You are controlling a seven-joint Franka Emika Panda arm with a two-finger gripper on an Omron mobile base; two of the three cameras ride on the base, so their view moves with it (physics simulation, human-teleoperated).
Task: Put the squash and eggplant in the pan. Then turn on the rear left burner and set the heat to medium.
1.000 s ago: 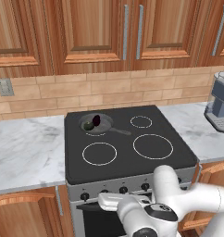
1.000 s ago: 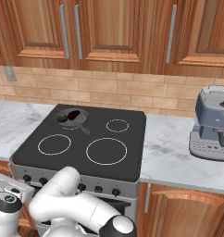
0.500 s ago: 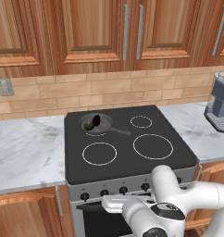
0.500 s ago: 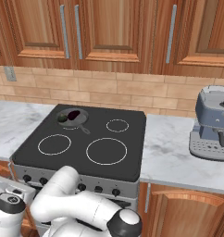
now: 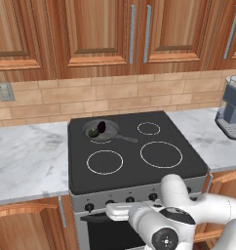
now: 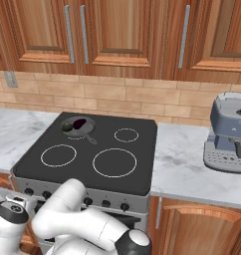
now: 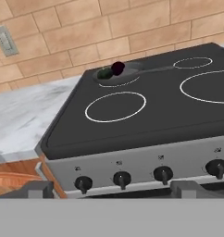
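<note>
Stretching across the back: wood cabinets above a tan brick wall, with a wall outlet at the left. Below, marble counter on both sides of a black glass stove; grey coffee machine on the right stretch of counter, well apart from the stove. Four white rings marked on the glass. Rear left burner mostly covered by the pan, only an arc of its ring showing at the pan's front edge; thin straight handle pointing toward the middle of the stove. Inside the pan, side by side and about touching: squash on the left, eggplant on the right, both seen again from the right base view and the hand view. Row of dark knobs along the silver front panel, below the glass. Low in front of that panel, level with the knobs: gripper, fingers spread wide apart, nothing between them, clear of every knob; leftmost knob to the right of the left fingertip in the hand view. White arm bent low in front of the oven door in both base views.
</note>
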